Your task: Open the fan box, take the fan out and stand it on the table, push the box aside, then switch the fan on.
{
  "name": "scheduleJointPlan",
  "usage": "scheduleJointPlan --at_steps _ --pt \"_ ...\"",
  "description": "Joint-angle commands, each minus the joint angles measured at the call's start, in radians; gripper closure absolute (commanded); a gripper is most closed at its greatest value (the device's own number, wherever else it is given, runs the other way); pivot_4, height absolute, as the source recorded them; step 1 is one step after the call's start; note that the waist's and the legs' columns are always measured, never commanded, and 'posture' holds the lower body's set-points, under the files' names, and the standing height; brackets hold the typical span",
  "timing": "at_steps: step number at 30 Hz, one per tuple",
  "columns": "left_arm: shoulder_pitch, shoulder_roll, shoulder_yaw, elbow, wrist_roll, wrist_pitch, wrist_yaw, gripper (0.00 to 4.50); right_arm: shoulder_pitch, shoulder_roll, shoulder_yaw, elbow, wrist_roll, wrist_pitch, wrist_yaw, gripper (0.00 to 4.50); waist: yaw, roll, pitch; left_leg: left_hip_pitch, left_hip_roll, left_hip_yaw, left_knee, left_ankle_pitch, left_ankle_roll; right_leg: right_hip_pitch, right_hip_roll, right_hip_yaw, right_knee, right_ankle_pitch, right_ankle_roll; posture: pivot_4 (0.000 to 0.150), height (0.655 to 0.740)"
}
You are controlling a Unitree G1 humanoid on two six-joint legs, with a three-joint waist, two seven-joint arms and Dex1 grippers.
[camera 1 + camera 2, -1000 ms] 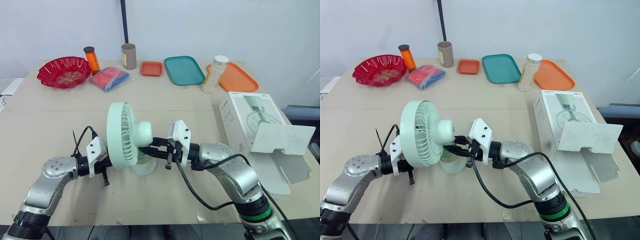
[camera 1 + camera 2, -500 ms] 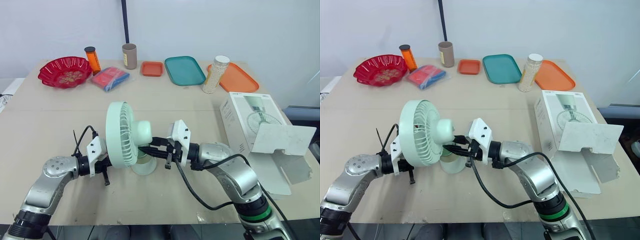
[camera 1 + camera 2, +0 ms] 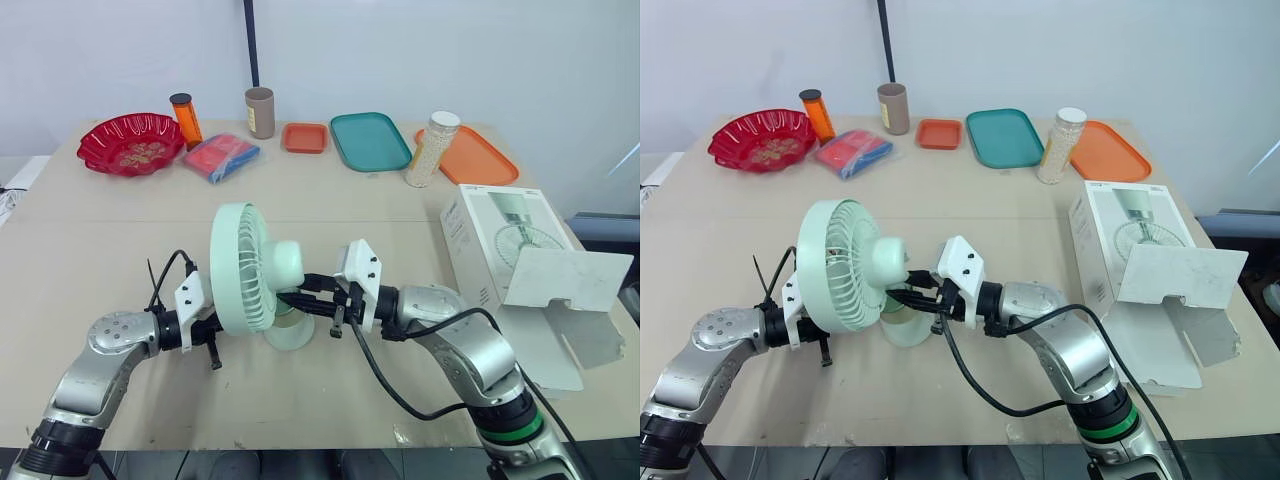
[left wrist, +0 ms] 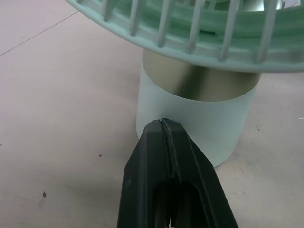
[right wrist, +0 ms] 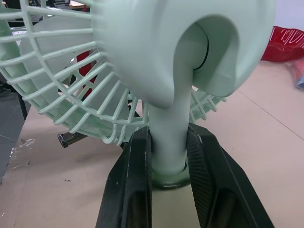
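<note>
The pale green fan (image 3: 245,270) stands upright on its round base (image 3: 290,332) in the middle of the table. My right gripper (image 5: 168,132) is shut on the fan's neck just above the base, one finger (image 5: 137,156) on each side of the stem. From the other side, my left gripper (image 4: 162,124) is shut with nothing in it. Its tip points at the lower wall of the base (image 4: 194,114), very close to it; I cannot tell if it touches. The white fan box (image 3: 500,235) lies at the table's right edge with its flap (image 3: 565,280) open.
Along the back stand a red bowl (image 3: 130,143), an orange bottle (image 3: 183,118), a brown cup (image 3: 260,112), a blue and red packet (image 3: 220,157), a small orange tray (image 3: 303,137), a teal tray (image 3: 370,140), a jar of white beads (image 3: 430,148) and an orange tray (image 3: 470,155).
The fan's head has shifted very slightly to the left. Both grippers stay where they were, the right one still holding the neck.
</note>
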State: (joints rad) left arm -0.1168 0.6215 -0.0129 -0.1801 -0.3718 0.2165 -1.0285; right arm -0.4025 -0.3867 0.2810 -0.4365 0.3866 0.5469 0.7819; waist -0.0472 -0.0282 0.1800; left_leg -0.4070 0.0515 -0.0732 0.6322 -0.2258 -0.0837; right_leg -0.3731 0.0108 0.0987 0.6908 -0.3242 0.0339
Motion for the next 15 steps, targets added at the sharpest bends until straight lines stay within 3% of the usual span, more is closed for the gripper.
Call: scheduleJointPlan --at_steps 1,15 --pt "-0.002 -0.008 -0.016 -0.048 -0.015 -0.005 -0.006 4.45 -0.012 0.006 0.012 -0.014 -0.002 -0.013 0.002 3.59 0.000 0.000 0.000 0.000 0.000 0.000 0.000 0.000 0.000 0.000 0.000 0.000 0.000 0.000 0.000 0.150 0.7400" --pt "-0.008 0.002 0.012 -0.043 -0.019 -0.002 0.004 4.45 -0.006 0.001 0.008 -0.012 -0.007 -0.017 0.001 3.59 0.000 0.000 0.000 0.000 0.000 0.000 0.000 0.000 0.000 0.000 0.000 0.000 0.000 0.000 0.000 0.150 0.7400"
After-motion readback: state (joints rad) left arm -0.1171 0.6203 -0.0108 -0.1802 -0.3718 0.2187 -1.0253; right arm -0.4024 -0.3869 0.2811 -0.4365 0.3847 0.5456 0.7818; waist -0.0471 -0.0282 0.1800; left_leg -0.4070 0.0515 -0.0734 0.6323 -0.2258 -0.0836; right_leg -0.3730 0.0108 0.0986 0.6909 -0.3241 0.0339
